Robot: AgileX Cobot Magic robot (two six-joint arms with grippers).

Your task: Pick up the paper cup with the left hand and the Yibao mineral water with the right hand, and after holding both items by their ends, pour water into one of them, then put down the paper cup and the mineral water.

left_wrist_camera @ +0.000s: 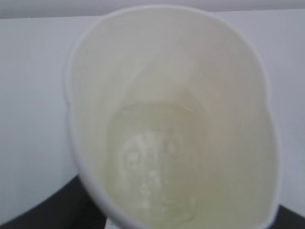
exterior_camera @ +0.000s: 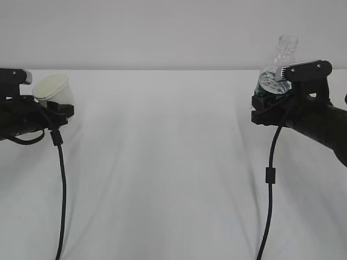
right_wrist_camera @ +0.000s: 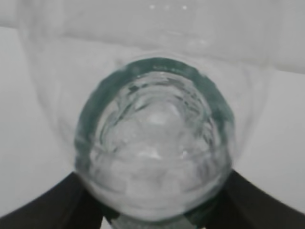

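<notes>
My left gripper (exterior_camera: 57, 108) at the far left is shut on the white paper cup (exterior_camera: 53, 89), held above the table with its mouth tilted up toward the camera. In the left wrist view the cup (left_wrist_camera: 171, 119) fills the frame, with a little water in its cream inside. My right gripper (exterior_camera: 268, 103) at the right is shut on the Yibao mineral water bottle (exterior_camera: 279, 65), gripped near its base, capless neck pointing up and a bit right. In the right wrist view the bottle (right_wrist_camera: 155, 148) fills the frame, green band showing, black fingers (right_wrist_camera: 57, 205) at both lower sides.
The table is covered by a white cloth (exterior_camera: 168, 179). A black cable (exterior_camera: 61, 189) hangs from the left arm and another black cable (exterior_camera: 269, 189) from the right arm, both down to the front edge. A pale wall stands behind.
</notes>
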